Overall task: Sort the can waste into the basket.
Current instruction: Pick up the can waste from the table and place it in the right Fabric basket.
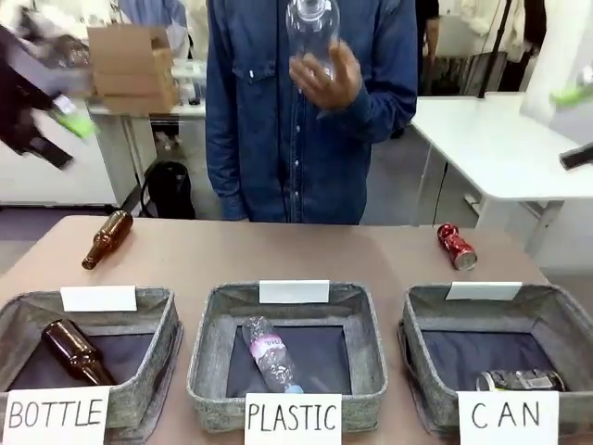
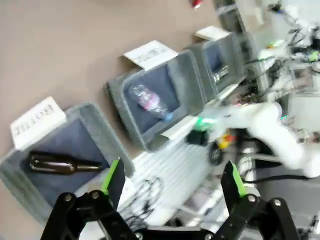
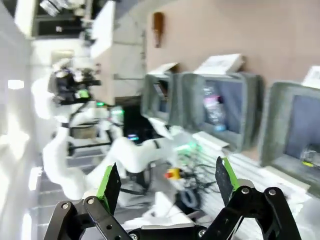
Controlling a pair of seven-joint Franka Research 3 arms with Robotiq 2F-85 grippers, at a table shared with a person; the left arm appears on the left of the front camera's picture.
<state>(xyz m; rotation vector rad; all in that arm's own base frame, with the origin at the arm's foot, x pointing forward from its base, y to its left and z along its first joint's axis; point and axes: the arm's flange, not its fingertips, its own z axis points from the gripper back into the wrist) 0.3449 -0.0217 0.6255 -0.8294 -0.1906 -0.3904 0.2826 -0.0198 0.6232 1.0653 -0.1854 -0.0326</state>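
red can (image 1: pixel 457 246) lying on table (image 1: pixel 278 250), far right, just beyond CAN basket (image 1: pixel 422 324), unsorted | dark can (image 1: pixel 519 380) already inside at its near edge | left gripper (image 2: pixel 173 172) and right gripper (image 3: pixel 167 172) both spread, empty, held high, likely ready to pick

my table (image 1: pixel 278 250): brown matte top, running the full width in front of me. past its far edge, grey floor (image 1: pixel 398 190). far right, a white table (image 1: pixel 500 148) on pale legs. far left, another white table (image 1: pixel 185 109) with cardboard boxes (image 1: pixel 130 60) stacked on it. black bag (image 1: pixel 171 190) on the floor by its leg. light even and soft. room further back is cluttered, too blurred to read.
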